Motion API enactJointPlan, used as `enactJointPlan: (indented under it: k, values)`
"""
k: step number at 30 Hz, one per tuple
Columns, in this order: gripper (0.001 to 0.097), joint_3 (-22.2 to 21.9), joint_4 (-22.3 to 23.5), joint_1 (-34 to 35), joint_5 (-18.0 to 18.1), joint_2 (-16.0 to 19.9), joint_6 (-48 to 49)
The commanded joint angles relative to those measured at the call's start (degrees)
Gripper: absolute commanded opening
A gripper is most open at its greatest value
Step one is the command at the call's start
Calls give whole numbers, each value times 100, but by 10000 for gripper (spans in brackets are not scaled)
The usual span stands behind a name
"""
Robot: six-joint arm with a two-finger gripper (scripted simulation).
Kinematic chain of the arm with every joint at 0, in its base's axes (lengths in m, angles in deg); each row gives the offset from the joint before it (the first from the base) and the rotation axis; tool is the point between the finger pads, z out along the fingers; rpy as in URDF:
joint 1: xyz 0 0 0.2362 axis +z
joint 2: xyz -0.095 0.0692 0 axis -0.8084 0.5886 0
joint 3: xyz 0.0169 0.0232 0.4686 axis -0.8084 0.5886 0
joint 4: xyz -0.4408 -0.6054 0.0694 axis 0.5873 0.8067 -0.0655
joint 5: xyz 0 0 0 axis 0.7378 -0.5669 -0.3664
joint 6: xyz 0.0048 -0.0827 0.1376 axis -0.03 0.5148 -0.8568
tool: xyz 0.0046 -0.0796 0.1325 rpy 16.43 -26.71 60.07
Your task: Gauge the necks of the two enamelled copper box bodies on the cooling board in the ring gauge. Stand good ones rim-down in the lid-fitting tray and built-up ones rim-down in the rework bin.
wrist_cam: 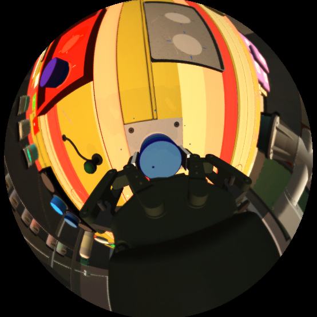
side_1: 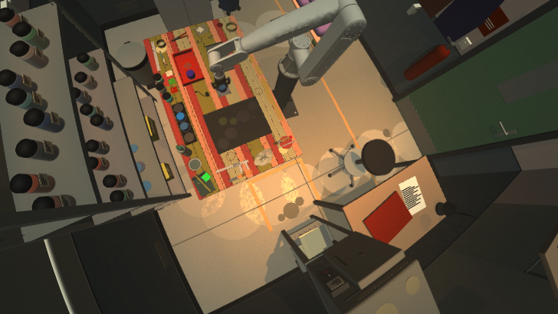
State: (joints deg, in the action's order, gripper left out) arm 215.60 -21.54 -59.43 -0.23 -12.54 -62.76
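Observation:
The ring gauge plate [wrist_cam: 153, 130] [side_1: 226, 90] is partly hidden by the blue box body [wrist_cam: 159, 158] [side_1: 221, 87] that stands on it. The blue box body is held in my gripper [wrist_cam: 159, 158] [side_1: 221, 84], which is closed around its sides. A purple box body [wrist_cam: 53, 72] [side_1: 190, 74] stands in the red bin [wrist_cam: 69, 63] [side_1: 188, 66] to the left. The grey tray [wrist_cam: 183, 35] lies ahead with two pale round marks and holds nothing. The dark cooling board [side_1: 236, 124] lies further along the bench.
The striped bench [side_1: 218, 105] carries a rack with blue discs [side_1: 182, 121] on its left edge. A cable with a dark knob [wrist_cam: 90, 164] lies left of the gauge. Shelves of jars [side_1: 35, 113] stand beside the bench. A stool [side_1: 375, 156] is on the floor.

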Motion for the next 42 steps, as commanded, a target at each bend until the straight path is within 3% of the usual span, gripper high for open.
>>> enactJointPlan:
  k: [1,42]
  values:
    - [80,-14,0,0,-8,-13,0]
    - [80,-277,0,0,-808,-549,0]
